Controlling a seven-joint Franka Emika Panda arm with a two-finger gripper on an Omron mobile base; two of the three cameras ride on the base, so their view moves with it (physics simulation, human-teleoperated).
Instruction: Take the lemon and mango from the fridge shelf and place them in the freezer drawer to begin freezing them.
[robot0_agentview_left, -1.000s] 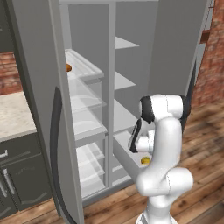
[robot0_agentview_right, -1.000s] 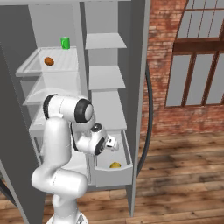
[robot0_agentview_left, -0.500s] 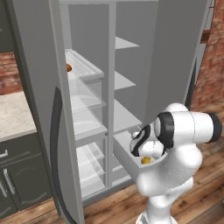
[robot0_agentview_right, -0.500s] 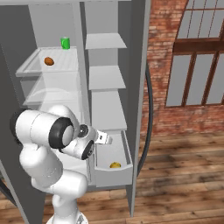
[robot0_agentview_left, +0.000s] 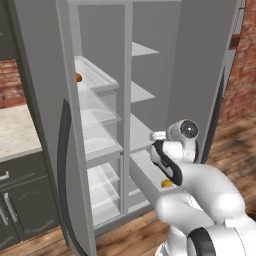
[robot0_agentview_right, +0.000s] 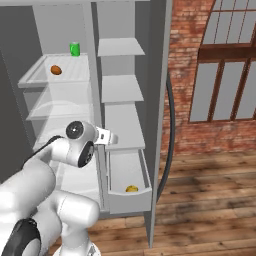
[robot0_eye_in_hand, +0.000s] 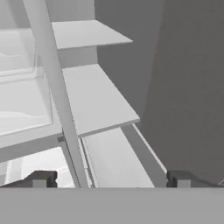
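The lemon (robot0_agentview_right: 131, 189) lies in the freezer drawer (robot0_agentview_right: 143, 196), long axis across it. The mango (robot0_agentview_right: 56, 70) lies on the fridge shelf (robot0_agentview_right: 30, 80), at 10 o'clock from my empty, wide-open gripper (robot0_eye_in_hand: 109, 178).

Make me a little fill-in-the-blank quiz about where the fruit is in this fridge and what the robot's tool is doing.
1. The lemon lies in the freezer ____.
2. The mango sits on the white fridge shelf, near a ____ can.
3. The tool has its jaws ____ and holds nothing.

Missing words: drawer; green; open
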